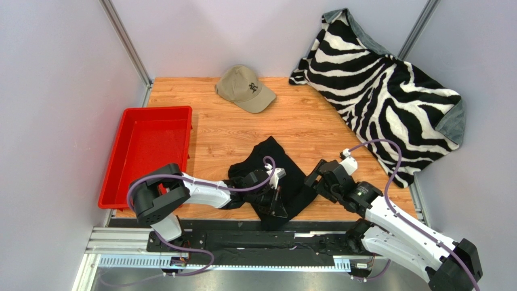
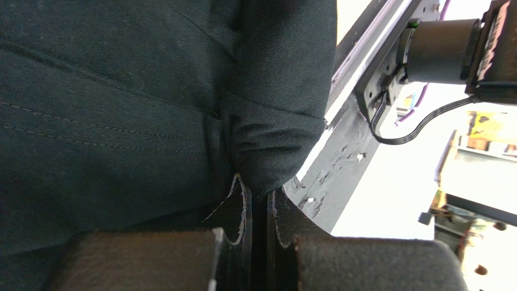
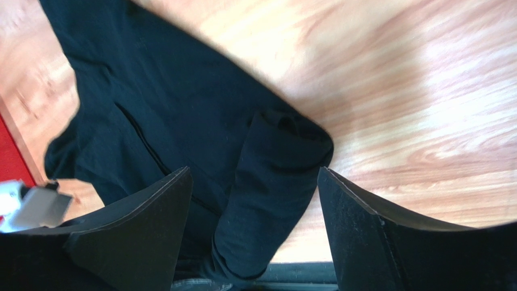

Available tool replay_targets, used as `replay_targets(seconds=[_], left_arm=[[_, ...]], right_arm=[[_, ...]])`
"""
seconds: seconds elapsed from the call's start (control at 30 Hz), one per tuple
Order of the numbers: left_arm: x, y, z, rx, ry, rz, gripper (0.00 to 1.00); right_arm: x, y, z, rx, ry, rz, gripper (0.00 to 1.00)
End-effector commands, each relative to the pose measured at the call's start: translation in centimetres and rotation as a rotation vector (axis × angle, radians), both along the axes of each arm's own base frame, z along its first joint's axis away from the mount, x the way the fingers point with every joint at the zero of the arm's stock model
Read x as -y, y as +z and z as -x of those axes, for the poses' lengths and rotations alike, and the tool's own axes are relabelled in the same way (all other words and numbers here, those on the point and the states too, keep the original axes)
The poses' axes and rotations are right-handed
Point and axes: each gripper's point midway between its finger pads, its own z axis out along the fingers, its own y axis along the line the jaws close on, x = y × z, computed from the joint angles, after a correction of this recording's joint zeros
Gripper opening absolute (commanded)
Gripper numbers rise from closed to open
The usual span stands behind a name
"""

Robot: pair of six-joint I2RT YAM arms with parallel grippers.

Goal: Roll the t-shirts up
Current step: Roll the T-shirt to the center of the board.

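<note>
The black t-shirt [image 1: 276, 173] lies crumpled on the wooden table near its front edge, between the two arms. My left gripper [image 1: 278, 203] is at the shirt's near corner and is shut on a pinch of its cloth; in the left wrist view the fabric [image 2: 267, 139] bunches right at the closed fingertips [image 2: 246, 203]. My right gripper [image 1: 314, 180] is open just right of the shirt, empty. In the right wrist view a folded sleeve [image 3: 273, 182] lies between the spread fingers [image 3: 358, 224], untouched.
A red tray [image 1: 148, 151] stands at the left. A tan cap [image 1: 246, 88] sits at the back centre. A zebra-striped blanket [image 1: 388, 91] covers the back right. The black rail [image 1: 243, 239] runs along the table's near edge, right below the shirt.
</note>
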Motion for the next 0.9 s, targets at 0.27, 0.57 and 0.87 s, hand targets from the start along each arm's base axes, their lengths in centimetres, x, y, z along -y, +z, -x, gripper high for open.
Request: replay_targets(seconds=[0.27,0.57,0.87], left_arm=[[-0.3,-1.6,0.0,-0.105,0.036,0.000,0.00],[-1.7,-2.3,-1.8,-0.116,0.026,0.013,0.00],[-0.8,-1.9,-6.6,-0.094,-0.012,0.019,0.00]], right_arm=[[-1.1,-4.2,2.3,-0.123,0.032,-0.070,0.73],[-2.1,-5.4,-0.3,-0.144,0.047,0.035,0.53],[0.0,-2.9,-6.6,-0.085,-0.018,0.104,0.35]])
